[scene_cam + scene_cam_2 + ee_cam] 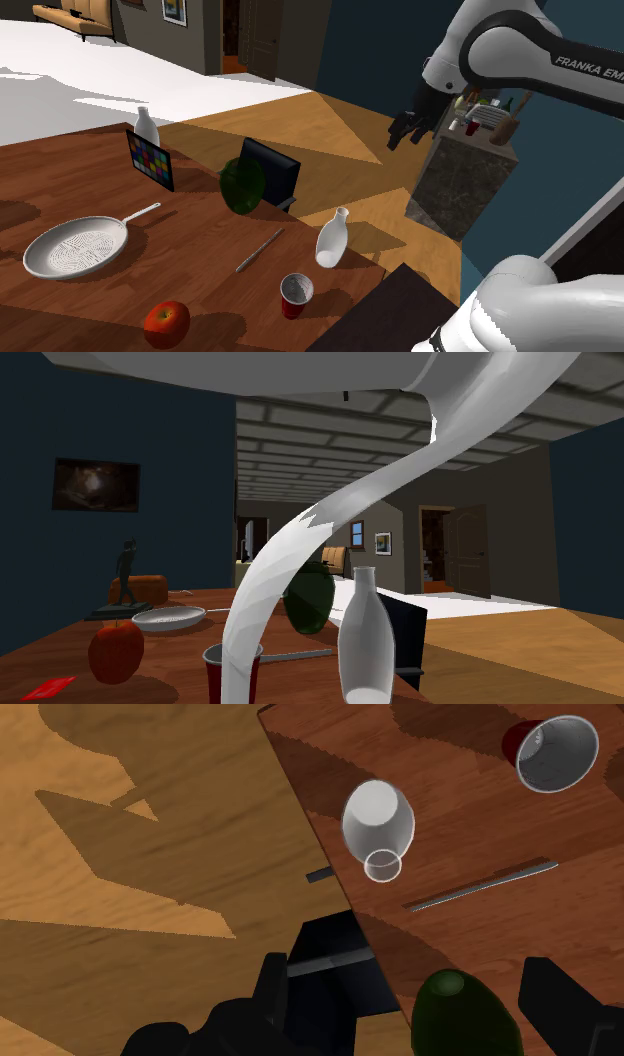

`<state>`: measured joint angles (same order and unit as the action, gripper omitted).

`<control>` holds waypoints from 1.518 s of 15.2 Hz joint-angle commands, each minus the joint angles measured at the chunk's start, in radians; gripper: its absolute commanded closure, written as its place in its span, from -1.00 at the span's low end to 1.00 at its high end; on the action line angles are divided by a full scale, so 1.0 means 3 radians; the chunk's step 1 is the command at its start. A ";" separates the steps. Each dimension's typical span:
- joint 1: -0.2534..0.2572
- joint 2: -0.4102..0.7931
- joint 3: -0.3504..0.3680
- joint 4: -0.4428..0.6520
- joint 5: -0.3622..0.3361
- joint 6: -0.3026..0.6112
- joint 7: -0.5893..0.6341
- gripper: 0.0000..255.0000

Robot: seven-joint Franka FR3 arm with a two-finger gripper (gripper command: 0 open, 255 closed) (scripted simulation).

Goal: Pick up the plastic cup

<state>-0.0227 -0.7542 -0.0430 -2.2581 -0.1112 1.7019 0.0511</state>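
Worktop [200, 240]: brown wood. Claw [405, 128]: hovers high beyond the worktop's edge, at the shoulder view's right, fingers wide apart, empty. Cup [296, 295]: red, upright, at the near edge, well below and nearer than the claw.

All three views share the table [200, 265]: shoulder from above, second exterior low and close, wrist overhead.
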 commanded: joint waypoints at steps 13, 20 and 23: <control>0.0164 0.0085 0.0102 -0.1163 0.0307 0.1093 0.0279 -1.00; 0.0335 0.0454 0.0187 -0.1636 0.0544 0.1865 0.0407 -1.00; 0.0433 0.0706 0.0224 -0.1779 0.0669 0.2236 0.0445 -1.00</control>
<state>0.0992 -0.5593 0.0235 -2.7769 0.0780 2.3413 0.1839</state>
